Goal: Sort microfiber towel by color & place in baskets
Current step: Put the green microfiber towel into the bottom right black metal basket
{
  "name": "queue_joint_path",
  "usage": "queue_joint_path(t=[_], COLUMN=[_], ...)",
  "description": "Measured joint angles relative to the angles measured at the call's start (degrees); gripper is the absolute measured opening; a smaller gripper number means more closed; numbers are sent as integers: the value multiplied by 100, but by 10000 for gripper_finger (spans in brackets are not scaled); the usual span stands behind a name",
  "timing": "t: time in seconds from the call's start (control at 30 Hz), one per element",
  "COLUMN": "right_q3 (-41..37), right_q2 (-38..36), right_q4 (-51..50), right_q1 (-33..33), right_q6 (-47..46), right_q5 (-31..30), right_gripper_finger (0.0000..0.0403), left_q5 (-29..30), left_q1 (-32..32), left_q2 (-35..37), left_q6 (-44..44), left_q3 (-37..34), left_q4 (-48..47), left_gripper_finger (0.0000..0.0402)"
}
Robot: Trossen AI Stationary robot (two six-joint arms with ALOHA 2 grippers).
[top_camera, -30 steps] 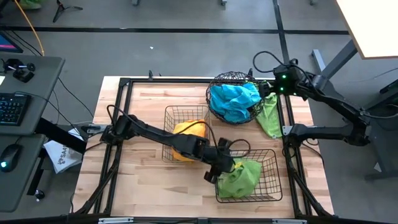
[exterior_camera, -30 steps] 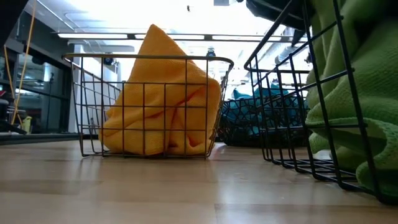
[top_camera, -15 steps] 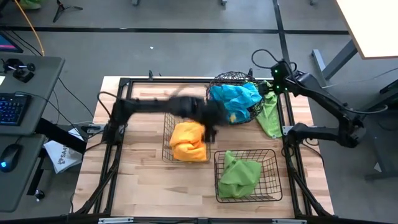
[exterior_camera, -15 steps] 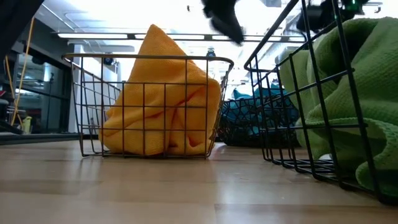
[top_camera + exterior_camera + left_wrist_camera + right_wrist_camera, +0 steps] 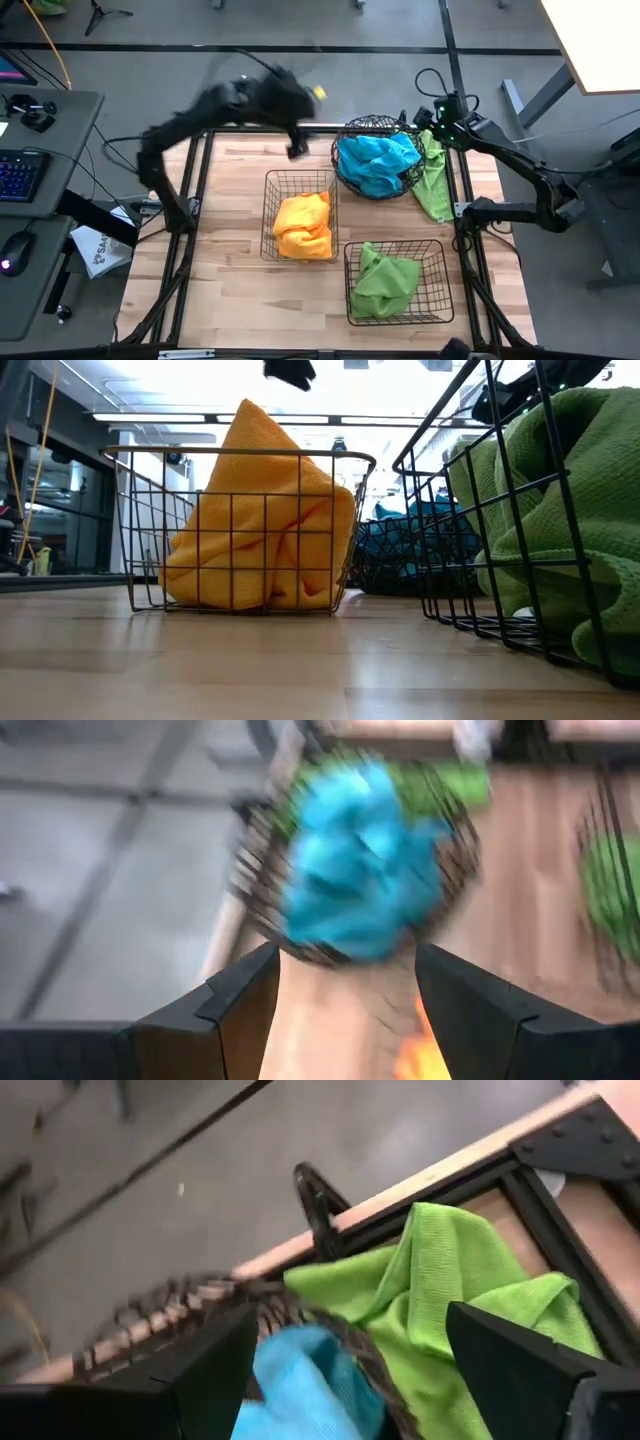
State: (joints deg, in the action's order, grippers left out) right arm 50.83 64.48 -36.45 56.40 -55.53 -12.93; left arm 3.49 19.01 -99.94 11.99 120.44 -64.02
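Three dark wire baskets stand on the wooden table. The round basket [image 5: 375,160] at the far right holds a blue towel [image 5: 375,160]. A rectangular basket [image 5: 270,215] in the middle holds an orange towel [image 5: 303,225]. The near rectangular basket [image 5: 440,282] holds a green towel [image 5: 385,285]. A second green towel [image 5: 436,185] lies loose on the table against the round basket's right side. My right gripper [image 5: 365,1370] hovers open over that towel's far end [image 5: 450,1270]. My left gripper [image 5: 345,1010] is open and empty, raised high near the far edge, left of the round basket.
A black metal frame [image 5: 200,135] runs around the tabletop. The near left part of the table [image 5: 220,290] is bare wood. A desk with a keyboard and mouse [image 5: 20,180] stands off the table's left side.
My left gripper has risen from the near basket with the green towel and swung fast over the orange towel's basket toward the far edge; it stays open and empty. The green towel stays in its basket. My right gripper has sunk a little toward the loose green towel and rolled.
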Motion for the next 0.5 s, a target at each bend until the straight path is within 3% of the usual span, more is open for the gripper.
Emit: queue_joint_path(t=[0.23,0.5], right_q3=[0,-2], right_q2=[659,1310], right_q4=[303,-762], right_q1=[26,-225], right_q6=[-1925,-4039], right_q5=[-856,-820], right_gripper_finger=[301,300], left_q5=[-54,-838], left_q1=[1166,2229], left_q2=[1114,1661], left_q6=[443,1188], left_q3=[2,2], left_q4=[756,754], left_gripper_finger=[223,223])
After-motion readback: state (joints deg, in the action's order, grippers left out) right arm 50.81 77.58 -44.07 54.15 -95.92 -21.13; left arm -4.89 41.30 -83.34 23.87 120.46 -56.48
